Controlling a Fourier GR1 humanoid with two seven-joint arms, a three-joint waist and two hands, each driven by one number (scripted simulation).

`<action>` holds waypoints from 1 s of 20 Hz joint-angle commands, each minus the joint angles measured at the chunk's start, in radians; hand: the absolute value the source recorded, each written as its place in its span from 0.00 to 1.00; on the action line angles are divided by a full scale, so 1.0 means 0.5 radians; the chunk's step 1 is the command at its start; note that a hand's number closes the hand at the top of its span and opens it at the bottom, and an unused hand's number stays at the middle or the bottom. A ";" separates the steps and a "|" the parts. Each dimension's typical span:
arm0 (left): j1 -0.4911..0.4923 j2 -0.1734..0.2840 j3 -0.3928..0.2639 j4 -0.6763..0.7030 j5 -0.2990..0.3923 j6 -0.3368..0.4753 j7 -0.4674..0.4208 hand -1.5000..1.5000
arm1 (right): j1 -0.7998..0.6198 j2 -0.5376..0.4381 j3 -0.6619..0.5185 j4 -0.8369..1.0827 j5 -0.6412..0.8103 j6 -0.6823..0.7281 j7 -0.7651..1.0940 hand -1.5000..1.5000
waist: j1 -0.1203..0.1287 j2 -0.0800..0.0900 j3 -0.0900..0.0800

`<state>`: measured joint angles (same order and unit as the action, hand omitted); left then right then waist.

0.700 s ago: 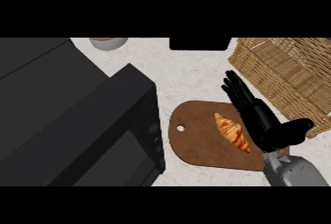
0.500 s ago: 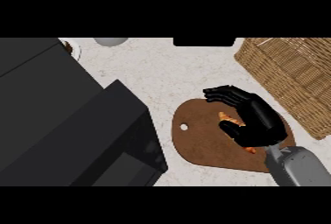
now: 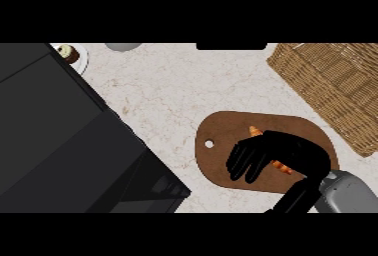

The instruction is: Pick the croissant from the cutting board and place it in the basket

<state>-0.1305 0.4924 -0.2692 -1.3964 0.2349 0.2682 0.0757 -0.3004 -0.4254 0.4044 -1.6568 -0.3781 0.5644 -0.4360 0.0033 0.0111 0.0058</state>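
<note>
A brown cutting board (image 3: 221,165) with a small hole lies on the pale counter, right of centre. On it lies the orange croissant (image 3: 255,131), mostly hidden; only its far tip and a sliver near the palm show. My right hand (image 3: 284,152) comes in from the lower right and lies over the croissant, fingers (image 3: 242,162) curled down round its left side. The croissant still rests on the board. The wicker basket (image 3: 332,82) stands at the upper right, apart from the hand. My left hand is out of sight.
A large black appliance (image 3: 59,140) fills the left side, its corner close to the board's left edge. A small plate with a cupcake (image 3: 70,52) and a grey bowl (image 3: 123,46) sit at the counter's far edge. Bare counter (image 3: 192,85) lies between the board and the basket.
My right hand has dropped from beside the croissant onto it and its fingers have curled over it, hiding most of it. The view has barely changed, so board and basket sit about where they did.
</note>
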 commanded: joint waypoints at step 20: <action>-0.270 -0.063 0.010 0.017 -0.057 -0.016 0.317 0.50 | -0.438 -1.343 -0.016 0.014 1.492 0.267 -0.584 0.00 | 0.010 -0.012 -0.009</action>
<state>-0.1778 0.4902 -0.2679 -1.3719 0.2144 0.2369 0.1547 -0.5172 -1.0554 0.3509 -1.6906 0.3079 0.6003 -0.5778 0.0090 0.0026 -0.0049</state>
